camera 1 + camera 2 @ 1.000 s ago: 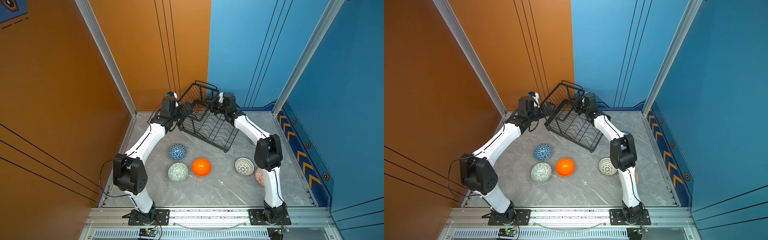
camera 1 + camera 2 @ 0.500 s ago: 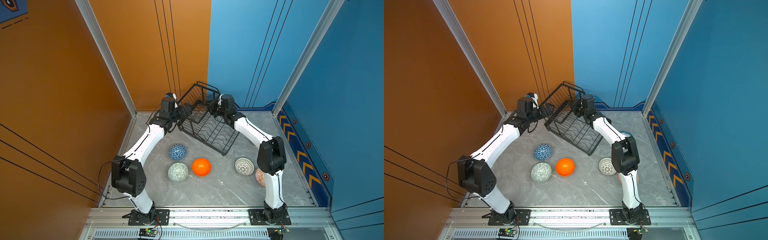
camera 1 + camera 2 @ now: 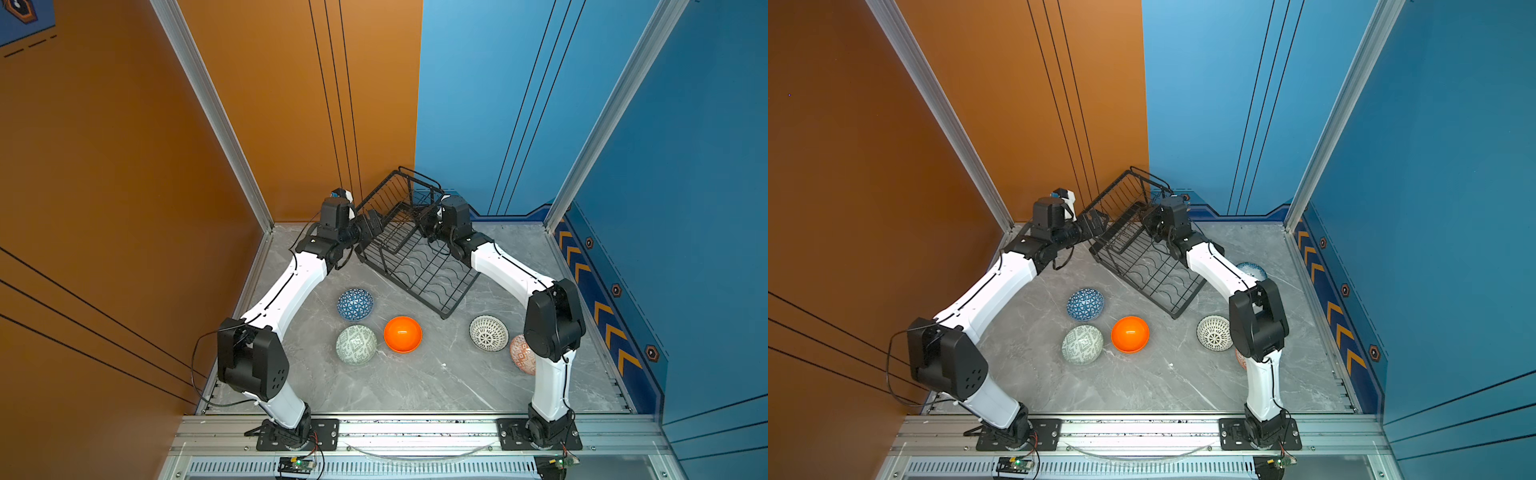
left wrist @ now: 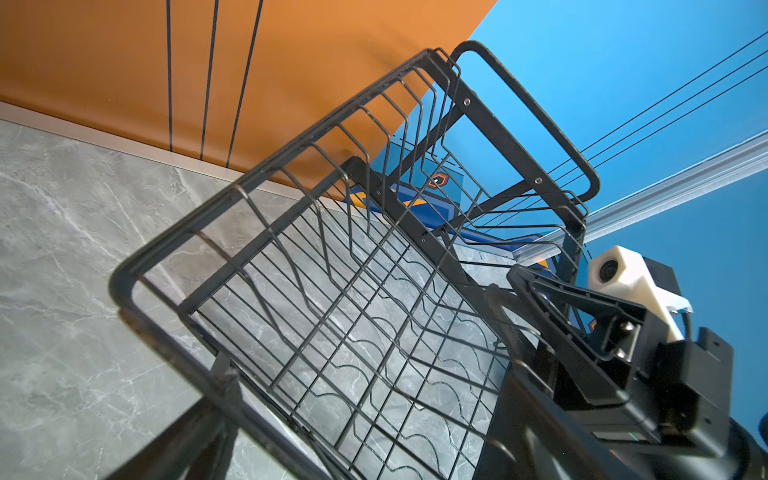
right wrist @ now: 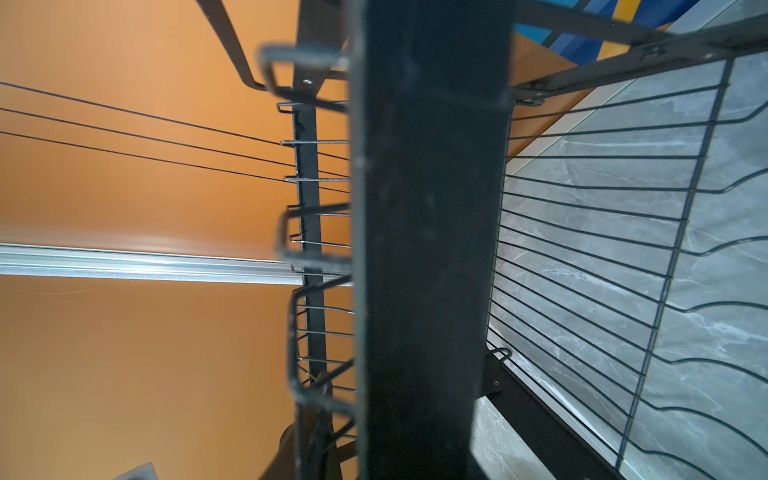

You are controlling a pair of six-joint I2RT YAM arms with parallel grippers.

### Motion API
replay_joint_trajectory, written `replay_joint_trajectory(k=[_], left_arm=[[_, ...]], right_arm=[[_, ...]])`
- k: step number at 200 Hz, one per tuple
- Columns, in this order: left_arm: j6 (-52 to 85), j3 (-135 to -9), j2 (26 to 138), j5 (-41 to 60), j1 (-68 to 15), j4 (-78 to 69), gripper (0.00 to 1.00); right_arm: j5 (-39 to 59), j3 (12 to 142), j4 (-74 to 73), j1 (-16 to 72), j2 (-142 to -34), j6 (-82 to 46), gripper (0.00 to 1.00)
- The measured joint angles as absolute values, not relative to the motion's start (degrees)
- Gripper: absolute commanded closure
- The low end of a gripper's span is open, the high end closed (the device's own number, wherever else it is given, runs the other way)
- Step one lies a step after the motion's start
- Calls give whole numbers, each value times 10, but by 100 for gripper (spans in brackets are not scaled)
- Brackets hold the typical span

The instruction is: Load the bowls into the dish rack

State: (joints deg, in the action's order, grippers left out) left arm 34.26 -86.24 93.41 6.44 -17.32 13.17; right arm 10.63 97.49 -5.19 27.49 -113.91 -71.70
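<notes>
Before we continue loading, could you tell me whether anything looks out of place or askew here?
The dish rack sits diagonally, one corner pointing toward the orange bowl, not square with the table edges. The right pincer is clamped on its frame; whether it is lifted I cannot tell.

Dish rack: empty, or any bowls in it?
Empty: through the wires of the dish rack only grey table shows; orange bowl and blue triangle bowl lie outside it.

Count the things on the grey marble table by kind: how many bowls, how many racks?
Small round bowls: 6, namely glossy orange, blue triangle-patterned, pale green geometric, white black-lattice, red-orange patterned, white-blue floral
Black wire dish rack: 1
Total: 7
</notes>
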Motion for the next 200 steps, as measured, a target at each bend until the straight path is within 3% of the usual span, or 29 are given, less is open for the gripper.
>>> replay_joint_trajectory(k=[37, 200], left_arm=[[342, -861, 926, 63, -181, 143, 2], [335, -861, 897, 62, -188, 135, 2]], right_arm=[[92, 950, -53, 278, -1119, -723, 92], [36, 821, -117, 287, -1049, -787, 88]])
